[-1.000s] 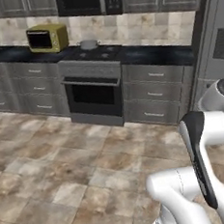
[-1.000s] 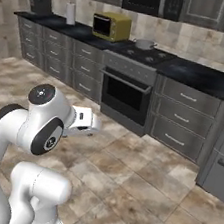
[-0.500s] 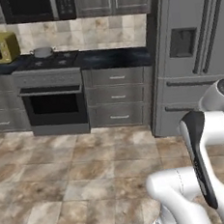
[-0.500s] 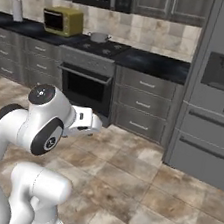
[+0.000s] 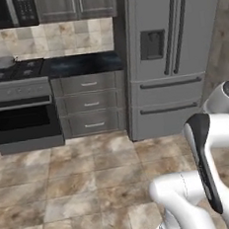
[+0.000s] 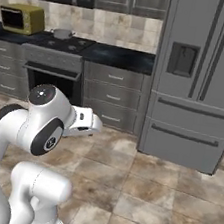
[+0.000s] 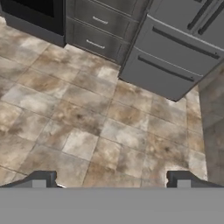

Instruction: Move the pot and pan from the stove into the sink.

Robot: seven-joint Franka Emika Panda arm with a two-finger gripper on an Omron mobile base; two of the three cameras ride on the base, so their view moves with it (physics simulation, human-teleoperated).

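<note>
Pot (image 5: 3,61) sits on the stove (image 5: 14,71) at ten o'clock, beside the dark worktop (image 5: 82,64). Fingers (image 7: 41,179) stand released and wide apart over tiled floor (image 7: 87,127), grasping nothing.

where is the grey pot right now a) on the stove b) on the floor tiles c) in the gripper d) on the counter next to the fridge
a: the pot sits on a back burner of the stove, beside the yellow toaster oven; the gripper is open over bare floor and holds nothing.
</note>
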